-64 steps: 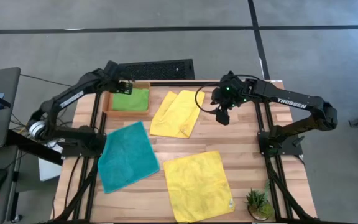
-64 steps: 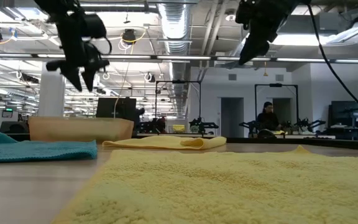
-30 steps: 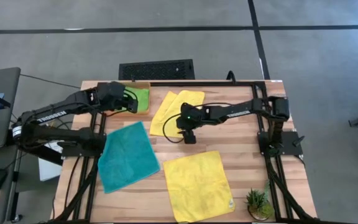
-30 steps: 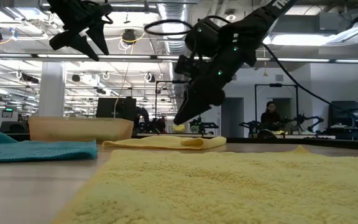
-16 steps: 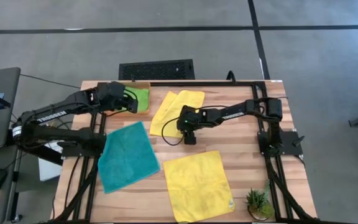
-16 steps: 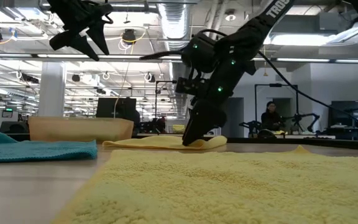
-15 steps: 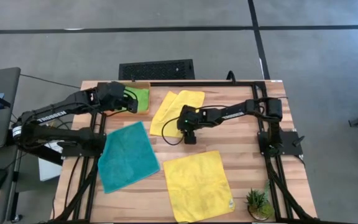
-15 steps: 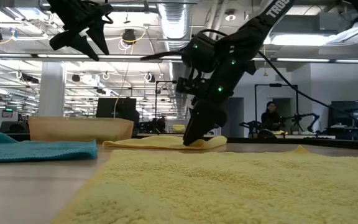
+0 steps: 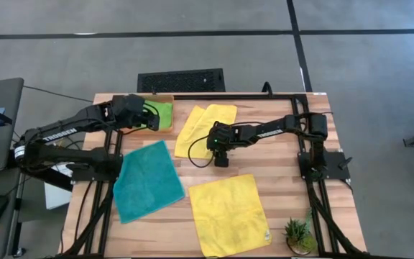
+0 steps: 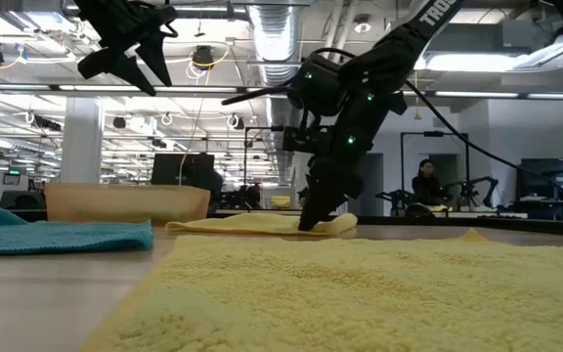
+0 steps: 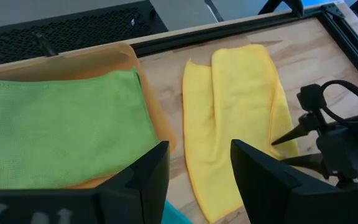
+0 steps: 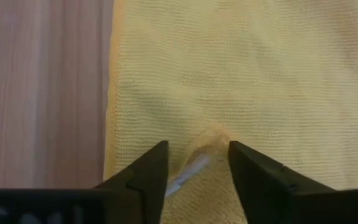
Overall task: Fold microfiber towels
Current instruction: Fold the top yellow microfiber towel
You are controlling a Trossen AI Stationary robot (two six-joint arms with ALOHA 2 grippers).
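A folded yellow towel (image 9: 196,126) lies flat at the table's far middle; it also shows in the low view (image 10: 252,224) and the right wrist view (image 12: 241,74). My right gripper (image 9: 217,147) points down on the towel's near right part, fingers open. My left gripper (image 9: 152,115) hangs open and empty above the lime green towel (image 11: 67,130), which lies folded in the orange tray (image 11: 151,93). A teal towel (image 9: 146,180) and a second yellow towel (image 9: 228,212) lie spread flat on the near half of the table. My right gripper comes from above, pointing down, with its open fingertips (image 12: 148,171) set on the folded yellow towel close to one edge (image 12: 114,124). A small pucker of cloth (image 12: 207,140) with a white tag (image 12: 188,174) rises between the fingers. The towel lies on the table.
A small potted plant (image 9: 297,234) stands at the table's near right corner. Black frame rails (image 9: 311,180) run along the table's sides. A black grille (image 9: 182,79) lies beyond the far edge.
My right gripper has come down from above the folded yellow towel onto its near right part and shifted slightly toward the table's middle. The towel has stayed flat on the table.
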